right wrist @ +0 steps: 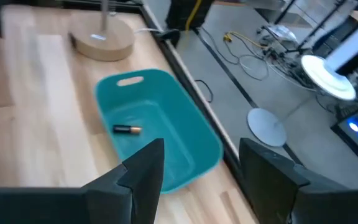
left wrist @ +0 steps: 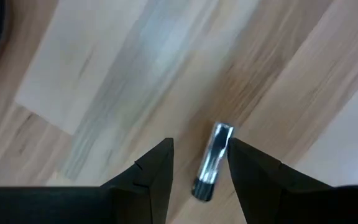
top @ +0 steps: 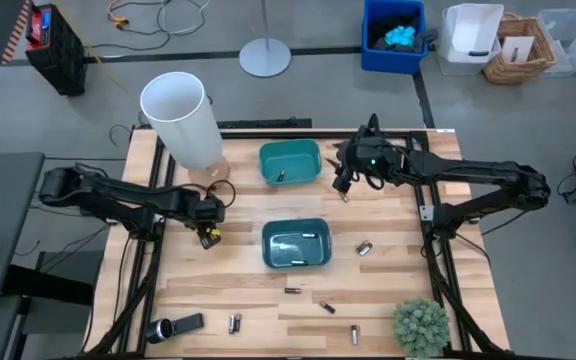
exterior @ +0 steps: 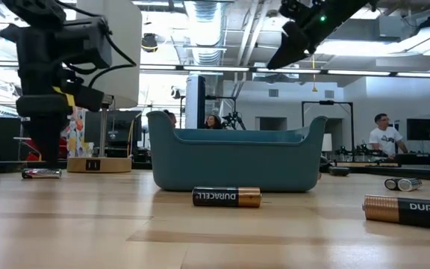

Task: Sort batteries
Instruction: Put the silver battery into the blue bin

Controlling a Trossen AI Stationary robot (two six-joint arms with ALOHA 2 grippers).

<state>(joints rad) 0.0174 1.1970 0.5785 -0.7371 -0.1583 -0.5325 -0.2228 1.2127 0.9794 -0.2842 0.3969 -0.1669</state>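
High view: pale wood plank bench (top: 388, 300) on a grey floor. Two teal bins, far bin (top: 290, 162) holding one battery, near bin (top: 296, 243) with a couple more. Loose batteries (top: 365, 248) lay scattered over the front half of the bench. White lamp shade (top: 182, 118) at the back left, small green plant (top: 421, 325) at the front right. Left hand (top: 208, 236) sat left of the near bin; right hand (top: 344, 180) sat just right of the far bin.

Low view: a Duracell battery (exterior: 227, 196) lay in front of the near bin, another at the right edge. Open office behind, a person at a desk (exterior: 383, 134).

Left wrist view: fingers (left wrist: 157, 168) apart, straddling a silvery battery (left wrist: 212, 160) flat on the wood.

Right wrist view: fingers (right wrist: 146, 167) apart, nothing held, to the right of the far bin with its single battery (right wrist: 127, 129). Cables and a round stand base (right wrist: 266, 129) on the floor beyond the bench.
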